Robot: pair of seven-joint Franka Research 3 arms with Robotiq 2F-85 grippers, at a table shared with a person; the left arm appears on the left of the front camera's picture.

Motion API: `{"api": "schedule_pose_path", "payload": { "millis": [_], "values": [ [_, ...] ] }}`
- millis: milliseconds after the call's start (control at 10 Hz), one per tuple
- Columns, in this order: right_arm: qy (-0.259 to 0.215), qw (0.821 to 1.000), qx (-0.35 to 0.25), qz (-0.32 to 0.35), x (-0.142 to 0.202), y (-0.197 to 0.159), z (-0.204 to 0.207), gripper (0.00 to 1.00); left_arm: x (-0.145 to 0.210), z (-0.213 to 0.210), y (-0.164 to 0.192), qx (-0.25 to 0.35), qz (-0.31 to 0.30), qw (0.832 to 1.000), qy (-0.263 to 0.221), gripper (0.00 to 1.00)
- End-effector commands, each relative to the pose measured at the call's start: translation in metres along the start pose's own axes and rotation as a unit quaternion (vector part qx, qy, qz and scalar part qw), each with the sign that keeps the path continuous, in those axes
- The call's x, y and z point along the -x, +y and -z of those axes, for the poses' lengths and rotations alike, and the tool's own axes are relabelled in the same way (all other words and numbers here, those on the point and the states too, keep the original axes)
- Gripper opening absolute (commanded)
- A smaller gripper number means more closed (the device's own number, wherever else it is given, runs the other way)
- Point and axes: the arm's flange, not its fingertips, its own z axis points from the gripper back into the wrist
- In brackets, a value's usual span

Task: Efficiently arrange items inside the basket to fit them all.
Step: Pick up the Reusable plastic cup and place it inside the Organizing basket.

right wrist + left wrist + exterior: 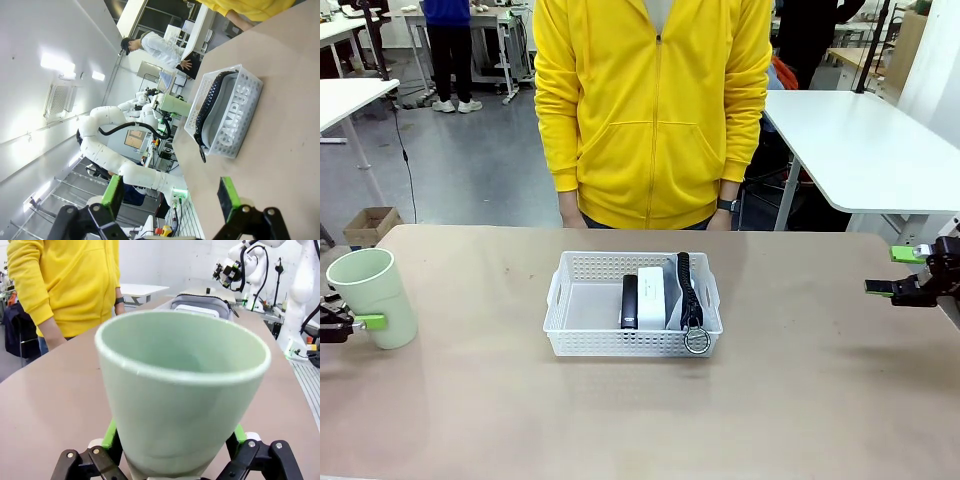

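Note:
The pale green cup (372,295) stands upright near the table's left edge. My left gripper (370,320) is open, with a finger on either side of the cup's lower part. In the left wrist view the cup (180,390) sits close between the green pads (109,435). The white basket (570,335) lies at the table's middle. It holds a black stapler (630,300), a small white box (651,292) and the grey pouch (672,290), with the pouch's metal ring (697,340) over the front rim. My right gripper (894,271) hovers open and holds nothing at the right edge, facing the basket (252,95) and pouch (231,120).
A person in a yellow hoodie (650,110) stands at the far side behind the basket, arms down. The basket's left half (588,305) is bare. Open tabletop surrounds the basket. White tables stand behind, at right (860,140) and left.

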Motion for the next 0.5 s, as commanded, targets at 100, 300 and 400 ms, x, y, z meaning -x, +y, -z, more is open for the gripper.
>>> {"api": "schedule_pose_path", "payload": {
  "millis": [100, 300, 400],
  "values": [
    [-0.001, 1.000, -0.002, -0.007, 0.0023, 0.0024, 0.0014, 1.00, 0.0152, -0.0048, 0.0031, 0.000, 0.002, 1.000, -0.029, 1.00],
    [-0.001, 1.000, -0.002, -0.007, 0.0023, 0.0024, 0.0014, 1.00, 0.0148, -0.0044, 0.0026, -0.004, 0.012, 0.999, -0.030, 0.74],
    [-0.001, 1.000, -0.002, -0.007, 0.0023, 0.0024, 0.0014, 1.00, 0.0142, -0.0044, 0.0017, -0.009, 0.012, 1.000, -0.026, 0.42]
  ]
}}
